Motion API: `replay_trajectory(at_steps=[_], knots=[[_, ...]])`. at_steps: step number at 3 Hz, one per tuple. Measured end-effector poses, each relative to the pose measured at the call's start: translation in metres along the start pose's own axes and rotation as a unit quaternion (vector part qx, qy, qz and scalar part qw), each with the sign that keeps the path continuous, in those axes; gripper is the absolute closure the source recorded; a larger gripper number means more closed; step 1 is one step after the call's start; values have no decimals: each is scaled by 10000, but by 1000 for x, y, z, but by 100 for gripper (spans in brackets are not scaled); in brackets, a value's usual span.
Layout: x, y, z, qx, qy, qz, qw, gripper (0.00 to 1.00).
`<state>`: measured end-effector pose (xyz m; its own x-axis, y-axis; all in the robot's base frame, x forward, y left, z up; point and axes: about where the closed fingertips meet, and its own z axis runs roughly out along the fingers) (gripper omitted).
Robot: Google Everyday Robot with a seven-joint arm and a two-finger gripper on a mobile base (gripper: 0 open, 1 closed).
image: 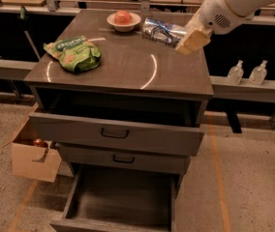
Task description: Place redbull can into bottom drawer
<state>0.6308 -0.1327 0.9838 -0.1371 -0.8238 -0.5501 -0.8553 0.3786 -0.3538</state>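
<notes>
While the jaws of the gripper (187,40) clasp one end of the can (162,31), held sideways above the surface (128,66), the bottom drawer (120,197) stands open to receive it.

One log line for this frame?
gripper holds redbull can above cabinet top, near right edge | bottom drawer open | can not yet in drawer
</notes>
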Motion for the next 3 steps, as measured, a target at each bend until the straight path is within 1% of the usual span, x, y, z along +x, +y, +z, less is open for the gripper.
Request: replay_trajectory(at_steps=[1, 2, 3], knots=[[8, 55, -45, 147, 162, -16, 9998, 100], [62, 119, -29, -438, 614, 55, 9971, 100], [105, 148, 8, -894, 923, -99, 9917, 100]])
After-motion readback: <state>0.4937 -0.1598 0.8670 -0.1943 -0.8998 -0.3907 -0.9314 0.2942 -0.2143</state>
